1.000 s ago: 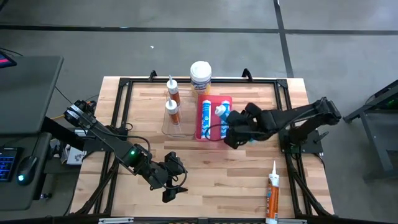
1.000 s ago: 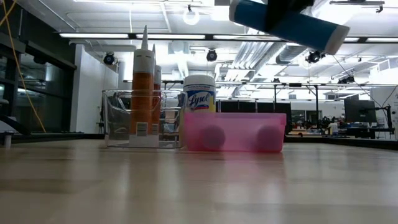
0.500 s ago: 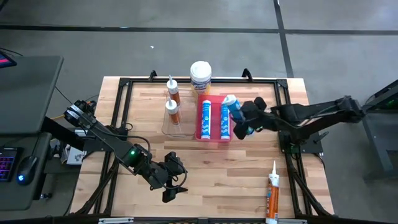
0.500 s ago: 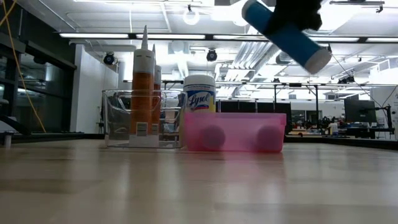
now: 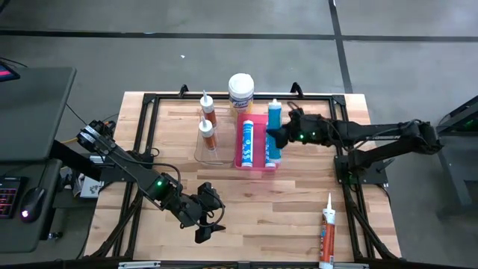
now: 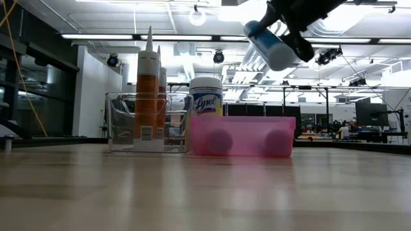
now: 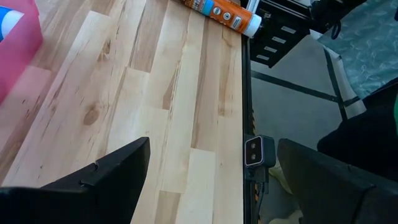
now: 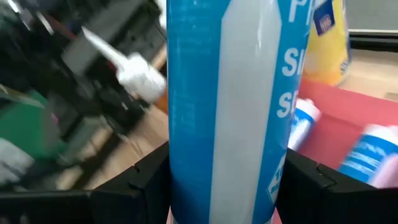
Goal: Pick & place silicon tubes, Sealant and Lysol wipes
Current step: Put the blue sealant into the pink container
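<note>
The table is pale wooden planking inside a black metal frame. At its 12 o'clock edge stands the single Lysol wipes canister, a fat round cylinder with a wide white lid and yellowish body, upright just behind the pink bin. That bin is a translucent, smooth-walled plastic rectangle near the table's centre, holding two blue silicone tubes lying lengthwise with white caps. A third blue tube, glossy with a pale stripe and white lettering, is clamped between the fingers of the right gripper above the bin's 3 o'clock wall; in the low view it hangs tilted in the air, clear of the bin. To the bin's 9 o'clock sits a clear plastic container with two orange sealant cartridges standing upright, each tipped with a slim white nozzle. One more orange-and-white cartridge lies flat near the 5 o'clock corner. The left gripper waits near the 7 o'clock edge, its dark fingers spread apart and holding nothing.
</note>
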